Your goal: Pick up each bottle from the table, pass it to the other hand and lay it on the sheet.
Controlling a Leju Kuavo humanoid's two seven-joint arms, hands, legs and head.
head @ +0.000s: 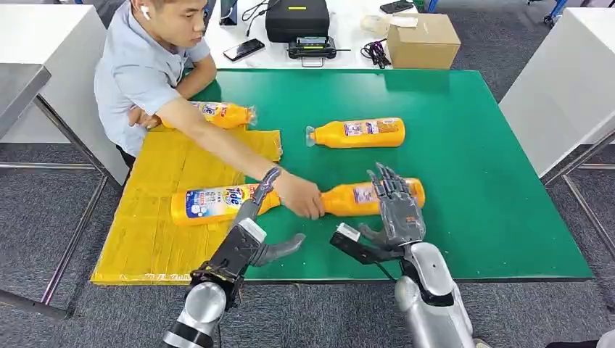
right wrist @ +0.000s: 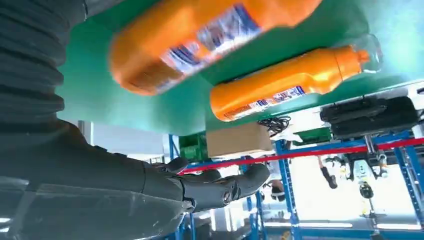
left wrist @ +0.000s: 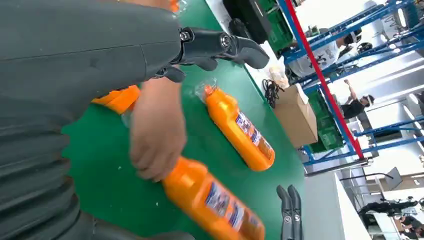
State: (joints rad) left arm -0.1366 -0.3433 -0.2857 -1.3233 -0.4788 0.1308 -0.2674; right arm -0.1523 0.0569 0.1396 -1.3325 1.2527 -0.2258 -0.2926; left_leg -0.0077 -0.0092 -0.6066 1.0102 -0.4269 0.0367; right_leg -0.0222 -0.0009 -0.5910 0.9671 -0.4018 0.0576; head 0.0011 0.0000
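Observation:
Two orange bottles lie on the yellow sheet (head: 152, 217): one (head: 217, 114) at its far end, one (head: 214, 204) near the front. A third bottle (head: 359, 133) (left wrist: 240, 130) (right wrist: 290, 80) lies on the green table (head: 479, 145). A person's hand (head: 301, 196) (left wrist: 157, 135) grips the neck of a fourth bottle (head: 370, 197) (left wrist: 215, 205) (right wrist: 200, 35), blurred in the right wrist view. My right hand (head: 395, 206) hovers over that bottle's base with fingers (right wrist: 220, 187) spread and nothing in them. My left hand (head: 250, 232) holds nothing, its fingers (left wrist: 220, 45) stretched toward the person's wrist.
The person sits at the table's far left, an arm reaching across the sheet. Beyond the green table stand a cardboard box (head: 423, 40), a black case (head: 297, 18) and a phone (head: 244, 49). White tables flank both sides.

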